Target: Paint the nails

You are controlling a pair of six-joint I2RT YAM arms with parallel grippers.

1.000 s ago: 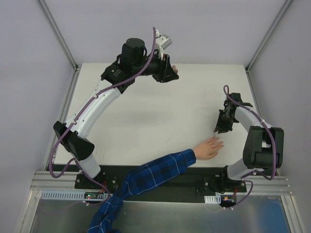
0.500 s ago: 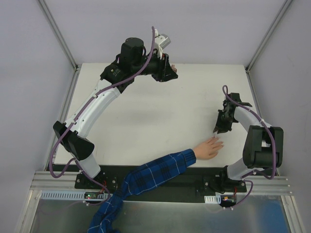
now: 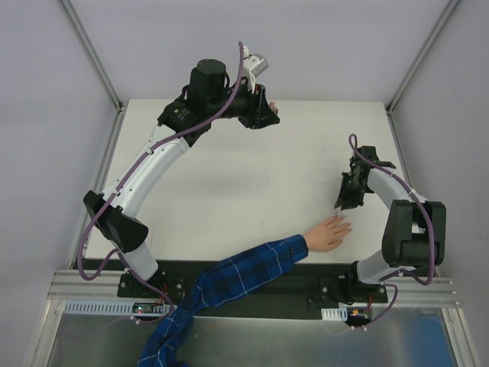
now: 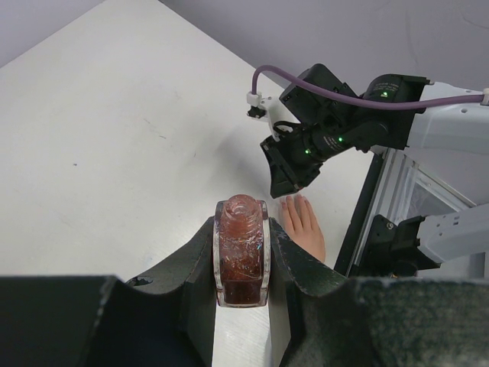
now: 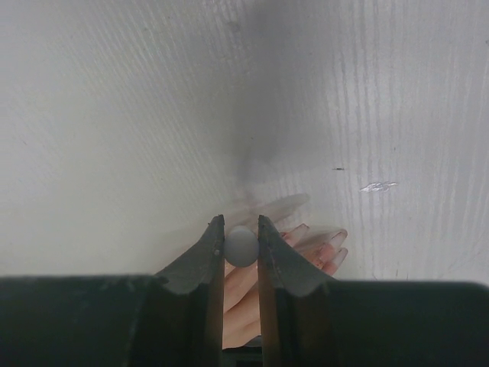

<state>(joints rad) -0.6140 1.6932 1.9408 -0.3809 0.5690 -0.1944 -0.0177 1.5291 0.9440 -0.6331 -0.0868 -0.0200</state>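
A pale peach hand (image 3: 328,233) in a blue-and-white plaid sleeve (image 3: 244,271) lies flat near the table's front right. Its nails (image 5: 337,236) look reddish and blurred in the right wrist view. My right gripper (image 3: 341,203) hovers just beyond the fingertips, shut on a small round grey brush cap (image 5: 241,246) right over the fingers (image 5: 252,287). The brush tip is hidden. My left gripper (image 3: 263,113) is raised at the table's far edge, shut on a small dark reddish bottle (image 4: 241,252) whose open neck points away from the wrist camera. The hand also shows in the left wrist view (image 4: 304,227).
White tabletop (image 3: 252,183) inside grey walls, with slanted metal posts at the back corners (image 3: 99,69). A black rail and aluminium frame (image 3: 252,294) run along the near edge under the sleeve. A small shiny smear (image 5: 378,186) lies on the table beyond the fingers.
My right gripper has shifted very slightly over the fingertips. The left arm and the bottle have hardly moved.
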